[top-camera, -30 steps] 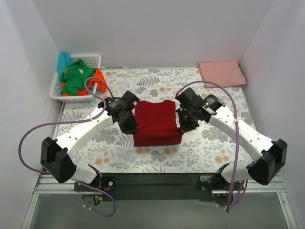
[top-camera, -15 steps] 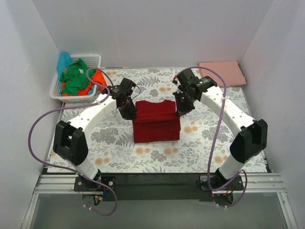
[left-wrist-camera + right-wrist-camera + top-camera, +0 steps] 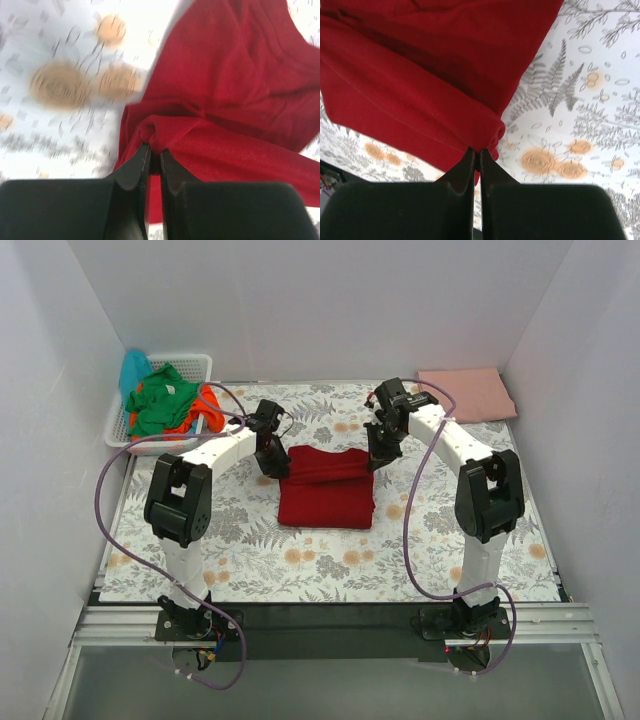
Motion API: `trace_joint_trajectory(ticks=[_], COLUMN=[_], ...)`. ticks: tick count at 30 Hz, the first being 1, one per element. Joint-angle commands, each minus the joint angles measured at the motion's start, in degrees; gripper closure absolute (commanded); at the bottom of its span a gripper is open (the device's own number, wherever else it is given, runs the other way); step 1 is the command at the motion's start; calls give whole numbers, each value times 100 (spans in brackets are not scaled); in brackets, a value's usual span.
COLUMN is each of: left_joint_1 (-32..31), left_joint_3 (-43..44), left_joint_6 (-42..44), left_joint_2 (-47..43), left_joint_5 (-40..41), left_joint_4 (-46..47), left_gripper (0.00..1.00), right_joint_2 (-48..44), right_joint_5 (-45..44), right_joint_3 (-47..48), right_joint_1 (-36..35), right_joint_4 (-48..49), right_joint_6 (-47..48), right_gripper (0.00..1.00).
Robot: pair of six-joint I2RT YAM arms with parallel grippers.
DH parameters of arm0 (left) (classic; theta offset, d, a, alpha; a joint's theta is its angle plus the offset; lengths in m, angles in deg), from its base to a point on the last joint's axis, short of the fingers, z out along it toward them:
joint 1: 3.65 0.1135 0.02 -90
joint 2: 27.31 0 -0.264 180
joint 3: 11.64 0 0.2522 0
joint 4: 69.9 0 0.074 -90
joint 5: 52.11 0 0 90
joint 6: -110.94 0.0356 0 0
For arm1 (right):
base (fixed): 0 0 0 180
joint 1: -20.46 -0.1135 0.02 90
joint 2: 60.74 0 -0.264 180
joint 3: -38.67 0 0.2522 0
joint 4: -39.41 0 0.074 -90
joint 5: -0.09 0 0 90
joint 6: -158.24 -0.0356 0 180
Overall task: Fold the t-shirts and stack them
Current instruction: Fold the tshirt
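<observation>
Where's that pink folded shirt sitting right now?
In the overhead view, the salmon pink t-shirt lies folded at the table's far right corner, beyond the right gripper and apart from the dark red t-shirt.

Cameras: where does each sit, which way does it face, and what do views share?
Top external: above, behind the bases, looking down on the table; both arms show.
Left wrist: on left arm, looking along the left gripper, shut on the red shirt.
Right wrist: likewise, right gripper shut on it.
Shared: red shirt, table.
</observation>
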Motion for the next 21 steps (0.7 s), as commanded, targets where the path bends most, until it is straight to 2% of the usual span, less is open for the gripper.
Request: trace_joint_trajectory(ticks=[1,10,15,21], left_joint_1=[167,194,176,159], left_joint_3=[162,12,-119,-120], left_joint_6=[250,268,373,689], left_joint_2=[232,541,6,-338], left_joint_5=[356,427,436,154], left_joint_4=[620,1166,1298,1711], left_gripper=[100,100,100,100], right_joint_2=[265,741,469,310], right_joint_5=[-20,33,59,6], right_joint_3=[146,-398,-1075,-1348], right_joint_1=[295,428,463,489], right_joint_4=[364,1199,1621,1868], right_joint_6=[152,161,64,64], right_gripper=[99,99,99,99])
